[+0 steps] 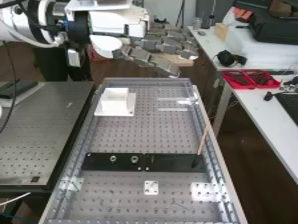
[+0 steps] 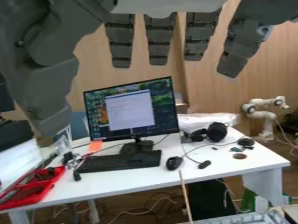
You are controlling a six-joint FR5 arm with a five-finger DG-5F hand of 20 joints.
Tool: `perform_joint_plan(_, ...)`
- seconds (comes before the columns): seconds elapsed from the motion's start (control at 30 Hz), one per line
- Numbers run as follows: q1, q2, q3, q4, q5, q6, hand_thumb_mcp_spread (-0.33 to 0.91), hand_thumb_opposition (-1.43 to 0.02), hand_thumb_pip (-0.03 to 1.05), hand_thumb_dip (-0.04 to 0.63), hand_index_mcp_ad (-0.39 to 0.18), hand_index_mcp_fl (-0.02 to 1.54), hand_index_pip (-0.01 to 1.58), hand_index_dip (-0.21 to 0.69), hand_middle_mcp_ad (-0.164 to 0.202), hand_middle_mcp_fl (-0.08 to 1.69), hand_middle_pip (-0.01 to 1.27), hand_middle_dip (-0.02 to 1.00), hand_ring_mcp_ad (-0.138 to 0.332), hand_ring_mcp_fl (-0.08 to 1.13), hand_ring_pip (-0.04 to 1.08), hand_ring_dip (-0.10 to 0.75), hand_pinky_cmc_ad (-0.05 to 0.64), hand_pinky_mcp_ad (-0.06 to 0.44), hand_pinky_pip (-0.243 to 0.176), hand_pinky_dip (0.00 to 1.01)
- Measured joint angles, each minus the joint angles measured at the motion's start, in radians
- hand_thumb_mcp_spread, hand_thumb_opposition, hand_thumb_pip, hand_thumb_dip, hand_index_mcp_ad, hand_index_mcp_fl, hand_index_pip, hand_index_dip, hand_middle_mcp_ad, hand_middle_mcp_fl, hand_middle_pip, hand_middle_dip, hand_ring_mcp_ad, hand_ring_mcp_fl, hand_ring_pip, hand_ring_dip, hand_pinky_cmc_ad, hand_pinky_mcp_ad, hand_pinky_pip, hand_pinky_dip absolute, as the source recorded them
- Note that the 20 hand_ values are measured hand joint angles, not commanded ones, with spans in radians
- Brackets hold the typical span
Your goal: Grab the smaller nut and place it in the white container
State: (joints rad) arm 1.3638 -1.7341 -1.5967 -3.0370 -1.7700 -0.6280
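Up near the far end of the perforated metal bench (image 1: 146, 135), the robot hand (image 1: 156, 61) hung wide open, its dark grey fingers (image 2: 157, 40) straight, spread and holding nothing. Lower down, on the bench and well apart from those fingers, stood the white container (image 1: 116, 101), while the flat black bar (image 1: 174, 162) lay farther off toward the near end. I could not tell where the smaller nut was. The larger nut (image 1: 113, 158) and the bearing (image 1: 134, 159) stood side by side on the bar, two small metal rings. Writing on the monitor (image 2: 132, 111) was too small for me to read. Smooth white walls rose from the container's flat base, against dull metal pierced by rows of round holes. A thin wooden stick (image 1: 203, 140) slanted over the bar's right part, and red plastic trays (image 1: 241, 86) sat on a smooth white desk (image 1: 256, 107).
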Motion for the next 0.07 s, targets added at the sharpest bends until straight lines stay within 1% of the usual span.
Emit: perform_joint_plan(0.07, -0.002, 0.0, -0.002, 0.004, -0.004, 0.002, 0.21, -0.73, 0.68, 0.15, -0.124, 0.14, 0.1, 0.208, 0.061, -0.01, 0.13, 0.22, 0.161, -0.01, 0.07, 0.086, 0.417, 0.297, -0.105, 0.28)
